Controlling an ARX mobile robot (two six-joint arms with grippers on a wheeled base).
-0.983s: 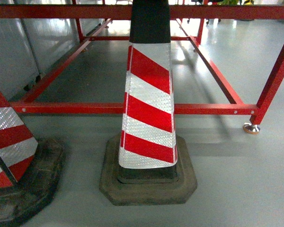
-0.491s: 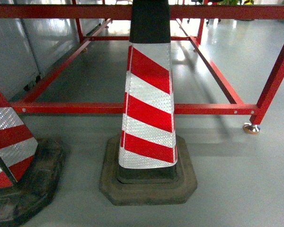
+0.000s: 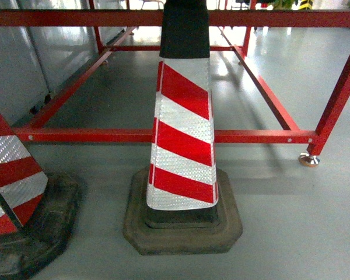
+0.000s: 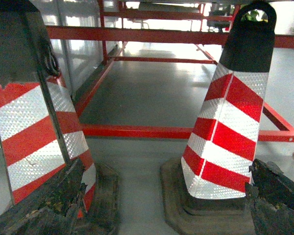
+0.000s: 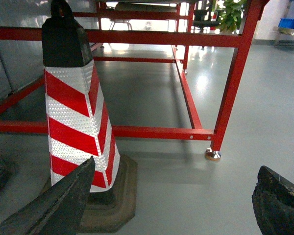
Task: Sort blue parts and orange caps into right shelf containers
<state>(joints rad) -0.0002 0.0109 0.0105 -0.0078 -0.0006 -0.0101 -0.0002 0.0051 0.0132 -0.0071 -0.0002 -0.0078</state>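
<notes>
From your head camera, a red-and-white striped cone on a dark base fills the centre of the frame, a second cone sits at lower left, and a red steel frame runs across behind them. Left wrist view: the left gripper stands released — dark fingers at both lower corners, nothing between. Right wrist view: the right gripper likewise spread, with a frame leg at right. No caps or crates are in sight — only a small blue shape at upper right.
</notes>
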